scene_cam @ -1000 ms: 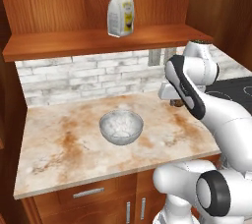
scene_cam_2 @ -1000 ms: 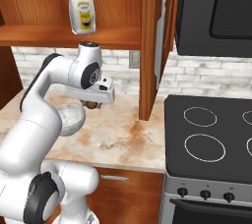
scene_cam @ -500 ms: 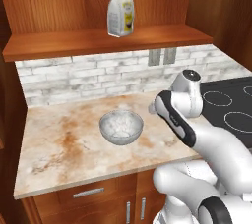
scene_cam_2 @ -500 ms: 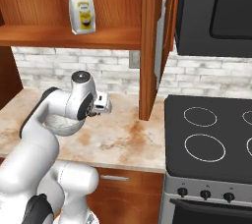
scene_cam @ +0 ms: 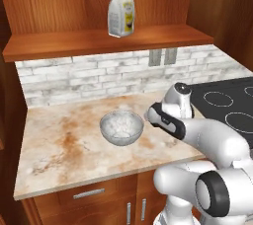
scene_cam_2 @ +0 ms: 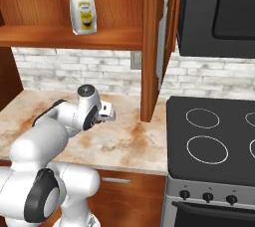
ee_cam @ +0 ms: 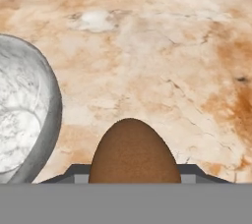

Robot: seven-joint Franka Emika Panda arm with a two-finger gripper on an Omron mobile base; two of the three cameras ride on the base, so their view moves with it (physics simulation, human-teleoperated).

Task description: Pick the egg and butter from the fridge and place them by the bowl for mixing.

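One egg (ee_cam: 134, 152) clamped in gripper (ee_cam: 134, 171); hovering over counter (ee_cam: 162, 70) beside bowl (ee_cam: 29, 120); next, probably lower, release; butter pending.

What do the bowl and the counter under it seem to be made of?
The bowl looks like grey stone or metal with a glossy finish: its wall is opaque, with a speckled white sheen. The counter looks like polished marble or similar stone: cream with rusty orange veins and blotches.

One brown egg (ee_cam: 135, 152) is showing, one grey bowl (scene_cam: 121, 127) is sitting on one marble counter (scene_cam: 64, 145), one paper bag (scene_cam: 121, 13) is standing on one wooden shelf (scene_cam: 74, 44), and one black stovetop (scene_cam_2: 214, 134) is carrying four ring burners.
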